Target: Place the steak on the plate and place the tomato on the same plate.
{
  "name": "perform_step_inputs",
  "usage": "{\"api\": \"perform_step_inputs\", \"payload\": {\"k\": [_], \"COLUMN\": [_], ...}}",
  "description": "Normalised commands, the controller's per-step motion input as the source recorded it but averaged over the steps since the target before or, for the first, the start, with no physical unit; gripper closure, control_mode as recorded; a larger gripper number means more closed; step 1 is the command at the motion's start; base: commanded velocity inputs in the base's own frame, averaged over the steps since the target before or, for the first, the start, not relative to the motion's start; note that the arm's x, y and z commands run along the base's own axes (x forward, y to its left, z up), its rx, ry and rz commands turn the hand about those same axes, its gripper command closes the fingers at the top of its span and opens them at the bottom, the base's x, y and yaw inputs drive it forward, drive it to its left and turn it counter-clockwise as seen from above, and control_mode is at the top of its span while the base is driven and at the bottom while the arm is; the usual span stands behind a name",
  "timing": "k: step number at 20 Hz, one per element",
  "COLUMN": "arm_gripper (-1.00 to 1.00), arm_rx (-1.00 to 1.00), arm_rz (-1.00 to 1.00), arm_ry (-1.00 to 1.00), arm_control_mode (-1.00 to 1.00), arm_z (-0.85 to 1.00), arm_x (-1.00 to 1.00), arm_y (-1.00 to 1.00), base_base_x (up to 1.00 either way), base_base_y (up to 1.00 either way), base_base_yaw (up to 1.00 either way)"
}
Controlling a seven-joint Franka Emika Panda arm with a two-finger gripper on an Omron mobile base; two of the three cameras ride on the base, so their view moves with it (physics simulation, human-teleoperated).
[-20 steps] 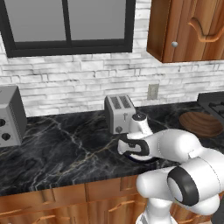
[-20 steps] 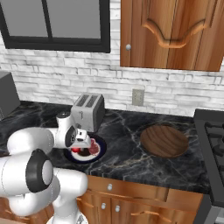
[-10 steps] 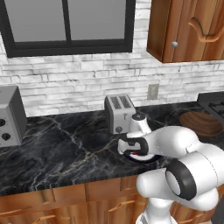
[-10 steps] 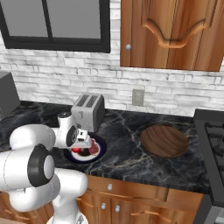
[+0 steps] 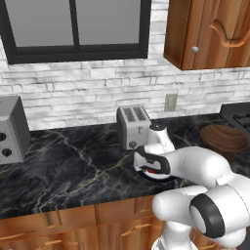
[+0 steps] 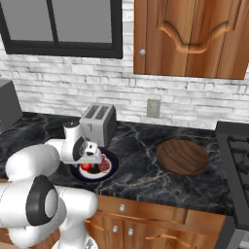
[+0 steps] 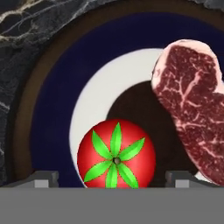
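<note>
Red round tomato [image 7: 116, 154] sits beside pinkish raw steak [image 7: 192, 105] on navy-rimmed plate [image 7: 52, 100]; pincer [image 7: 111, 179] jaws apart, straddling tomato. Grasp not made yet; next, close on tomato.

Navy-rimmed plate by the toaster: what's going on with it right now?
The white robot arm's gripper hangs just above the round navy-rimmed plate on the black marble counter. The small red tomato sits on the plate between the spread fingers, not gripped. The pinkish raw steak lies beside it on the same plate. Both items rest there.
</note>
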Motion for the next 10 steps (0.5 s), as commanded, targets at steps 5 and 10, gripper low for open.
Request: {"api": "perform_step_inputs", "payload": {"k": [5, 10], "arm_gripper": [-1.0, -1.0], "arm_rx": [0.0, 0.0], "arm_rz": [0.0, 0.0], "arm_ry": [0.0, -0.04], "arm_control_mode": [-1.0, -1.0], "arm_z": [0.39, 0.48], "arm_x": [-0.17, -0.42], "arm_y": [-0.05, -0.11], "base_base_x": [0.0, 0.0], "base_base_y": [0.0, 0.0], "base_base_yaw": [0.0, 0.0]}}
